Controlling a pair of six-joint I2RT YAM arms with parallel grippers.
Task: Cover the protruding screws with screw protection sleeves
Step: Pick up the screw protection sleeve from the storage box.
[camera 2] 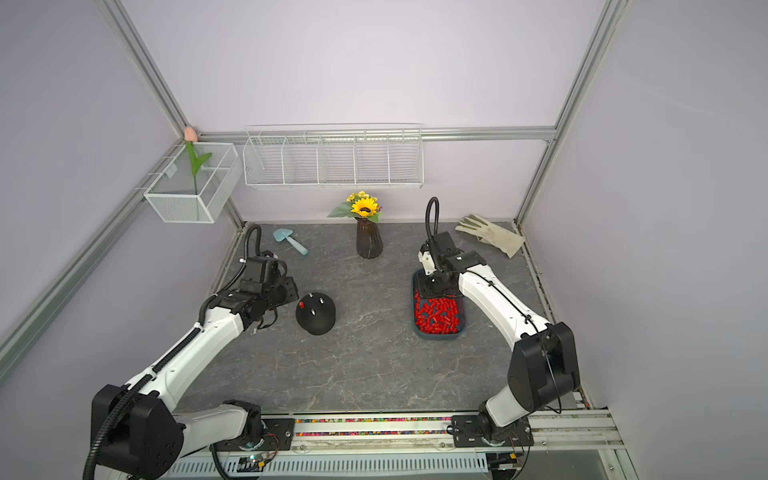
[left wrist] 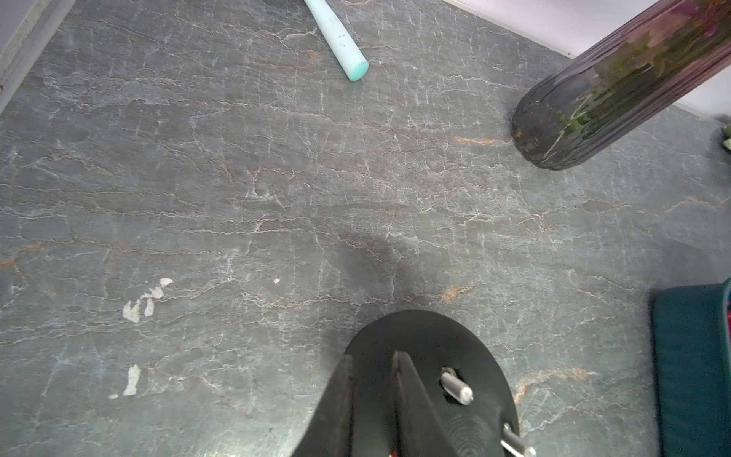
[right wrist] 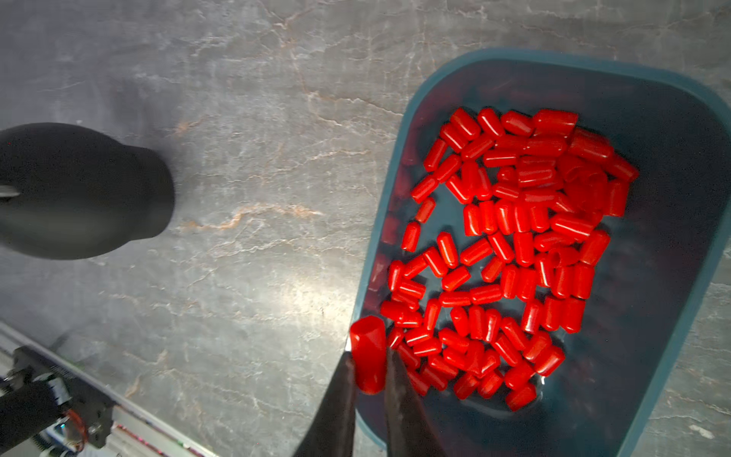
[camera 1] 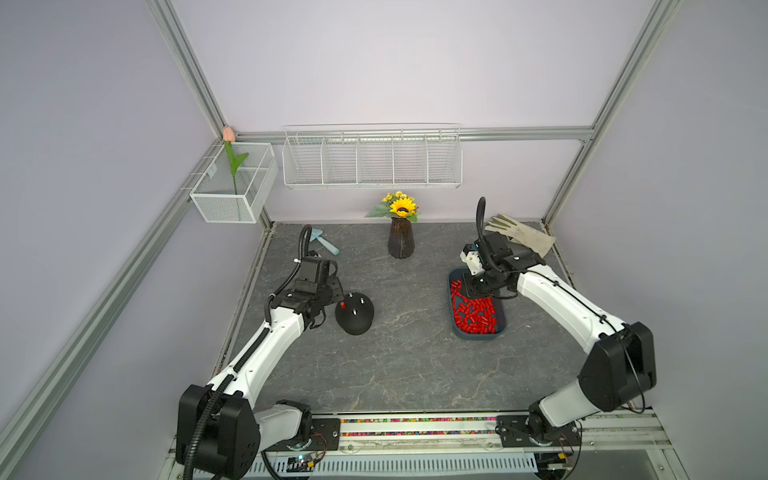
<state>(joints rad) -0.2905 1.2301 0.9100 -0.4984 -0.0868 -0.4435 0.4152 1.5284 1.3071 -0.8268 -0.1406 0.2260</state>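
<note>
Pinched between the dark jaws of the right gripper [right wrist: 368, 358], a red sleeve [right wrist: 367, 340] sticks out past the tips, above the edge of the tray [right wrist: 381, 245]. Other sleeves [right wrist: 514, 245] lie heaped loose in that tray, on the right of the table [camera 1: 415, 353].

On the left, well apart from the tray, stands the dome [camera 1: 357, 320]. Three bare screws [camera 1: 354, 311] stick up from it, and a fitted sleeve [camera 1: 342, 305] shows red on its left side. The left gripper [left wrist: 372, 362] sits right at that spot. Its jaws stand close with a slim gap and a trace of red low between them, but whether they grip the fitted sleeve cannot be told.

The sleeves look light, glossy and probably pliable, so they are likely slick and easy to squash. A gentle pinch across the body suits them, leaving the open mouth free to go over a screw. Which end of the held one is open cannot be made out. Too hard a squeeze could flatten the bore.

The dome is rounded and appears unfixed, so it may slide or rock when a sleeve is pushed down. Steadying it from the left would help.
</note>
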